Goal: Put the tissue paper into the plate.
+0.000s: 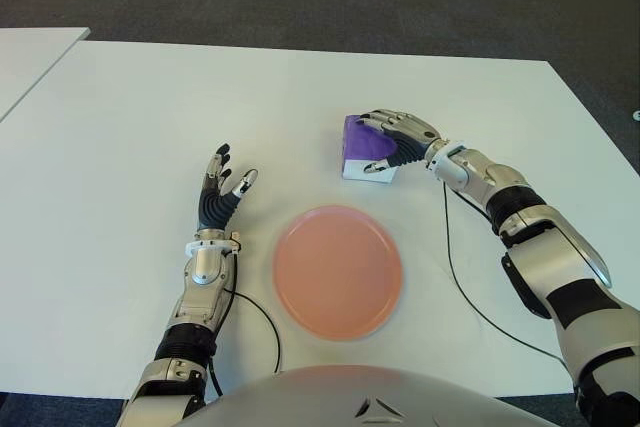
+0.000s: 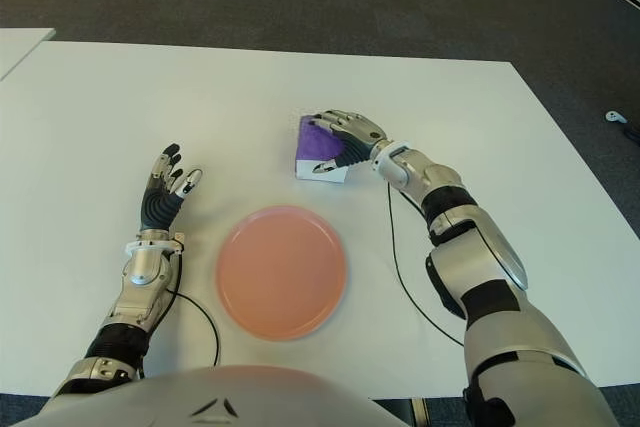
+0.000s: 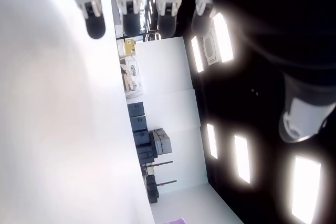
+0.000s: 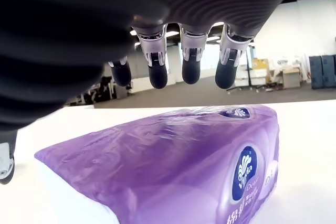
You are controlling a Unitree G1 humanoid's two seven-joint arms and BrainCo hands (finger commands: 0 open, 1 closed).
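White table [image 1: 120,127] carries everything. Pink plate [image 1: 338,270] sits toward me from my right hand [image 1: 396,140] and off to its inner side, near but apart; nothing in it yet. Purple tissue pack [image 1: 357,141] lies on the table directly under that hand, beyond the plate.

Right hand is draped over the pack. In the wrist view its fingers [image 4: 190,66] arch over the top with a gap showing, thumb down by the side. I can't tell if it's actually clamped yet; reads as cupped, not squeezing.

Left hand [image 1: 216,203] sits beside the plate on its left, fingers spread, holding nothing.

Handling guess: soft plastic-wrapped pack, light, squashy, film a bit slick. I'd pinch across the short width, thumb against fingers, firm enough to dent it.
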